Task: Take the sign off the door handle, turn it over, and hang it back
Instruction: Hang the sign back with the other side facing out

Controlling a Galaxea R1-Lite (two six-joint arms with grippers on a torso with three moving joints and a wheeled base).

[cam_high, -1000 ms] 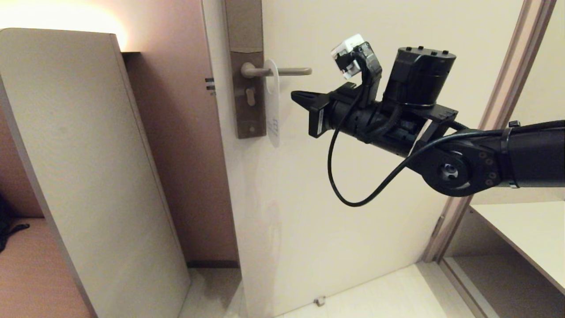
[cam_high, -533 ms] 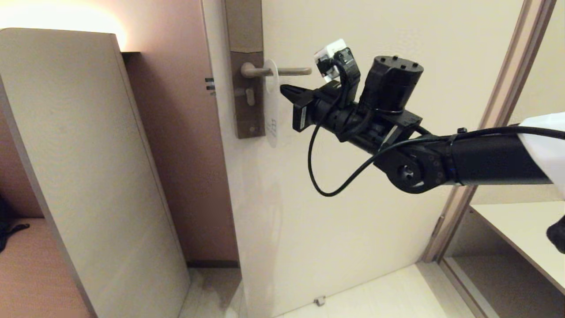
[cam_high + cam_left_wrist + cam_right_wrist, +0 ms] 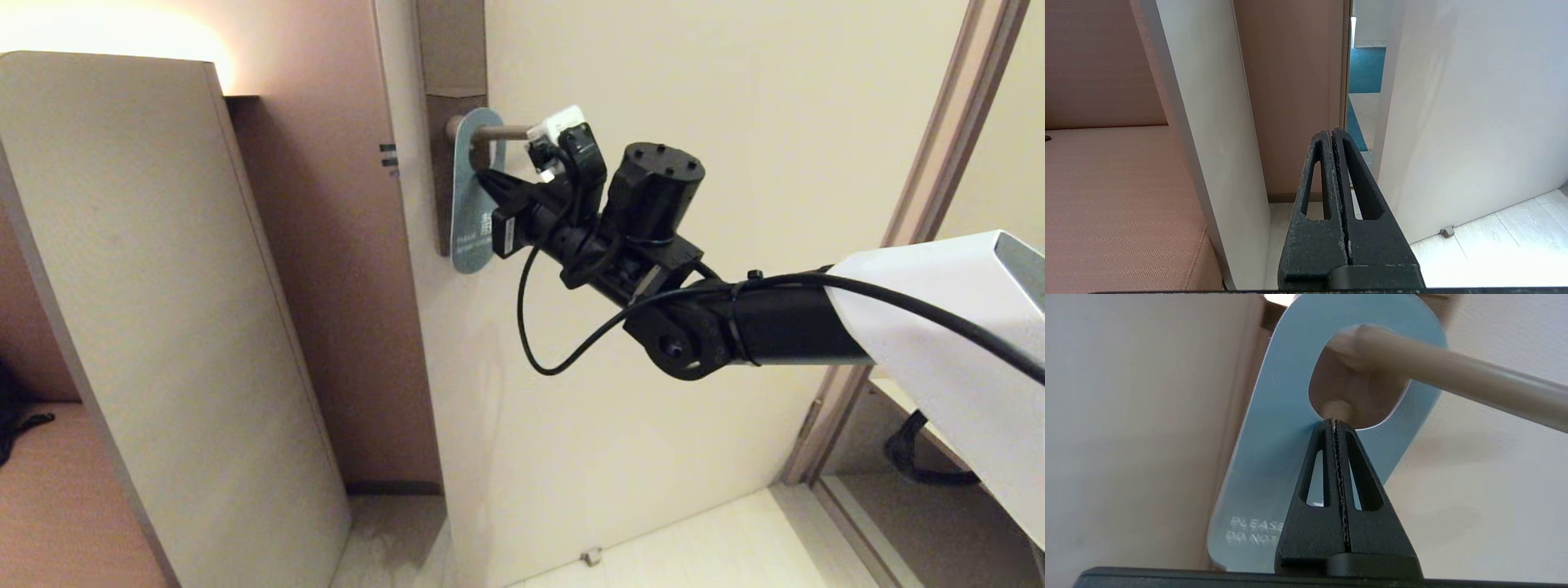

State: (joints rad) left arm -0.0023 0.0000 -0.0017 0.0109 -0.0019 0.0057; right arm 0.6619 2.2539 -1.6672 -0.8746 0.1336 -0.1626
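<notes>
A cream door is seen ajar, with a tall pale panel to its left, a pinkish-brown wall behind and pale floor tiles below. The sign hangs on the door handle against the lock plate, its blue side turned outward and tilted; only "PLEASE DO NOT" can be read in the right wrist view. The right gripper is held at the sign just under its oval hole, fingers pressed together with nothing between them; contact cannot be confirmed. The handle's free end is hidden behind the wrist. The left gripper is parked low, fingers closed on nothing.
</notes>
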